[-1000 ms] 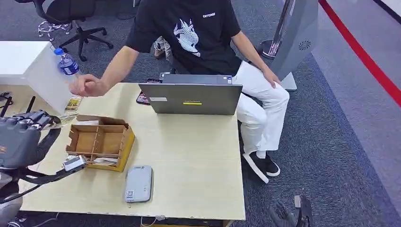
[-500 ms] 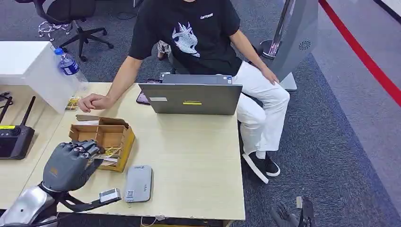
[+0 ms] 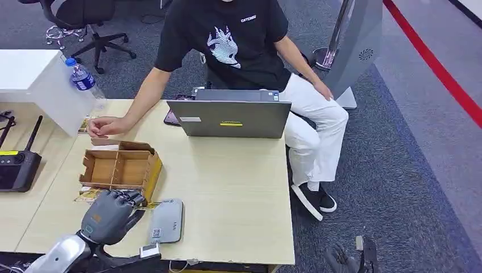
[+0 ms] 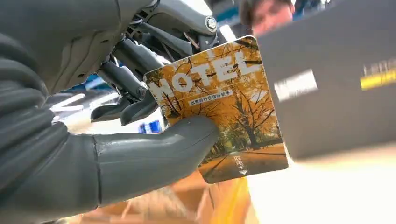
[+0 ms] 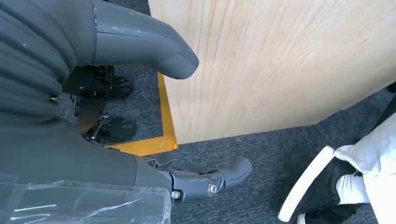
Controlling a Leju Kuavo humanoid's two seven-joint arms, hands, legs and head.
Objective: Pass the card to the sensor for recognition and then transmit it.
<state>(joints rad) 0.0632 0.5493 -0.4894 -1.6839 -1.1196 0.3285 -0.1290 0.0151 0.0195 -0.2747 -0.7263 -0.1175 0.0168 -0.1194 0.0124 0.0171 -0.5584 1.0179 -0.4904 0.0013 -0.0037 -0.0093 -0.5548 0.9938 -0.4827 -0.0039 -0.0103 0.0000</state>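
My left hand (image 3: 109,216) hovers low over the table's front edge, just left of the grey sensor (image 3: 166,220) lying flat there. In the left wrist view this hand (image 4: 70,121) pinches a yellow card (image 4: 224,107) printed "HOTEL" with autumn trees, thumb across its face and the fingers (image 4: 126,79) behind it. In the head view a thin yellow edge of the card (image 3: 149,205) shows between the hand and the sensor. My right hand (image 3: 348,259) hangs beside the table near the floor. In the right wrist view its fingers (image 5: 210,182) are spread and hold nothing.
A cardboard compartment box (image 3: 120,169) stands just behind my left hand, with another yellowish card (image 3: 86,195) beside it. A seated person rests a hand (image 3: 105,126) by the box's far flap. A laptop (image 3: 230,118), a water bottle (image 3: 82,77) and a black remote (image 3: 17,169) also stand here.
My left hand came down from the far left, passed over the box and moved to the front edge beside the sensor. The person's hand dropped onto the table.
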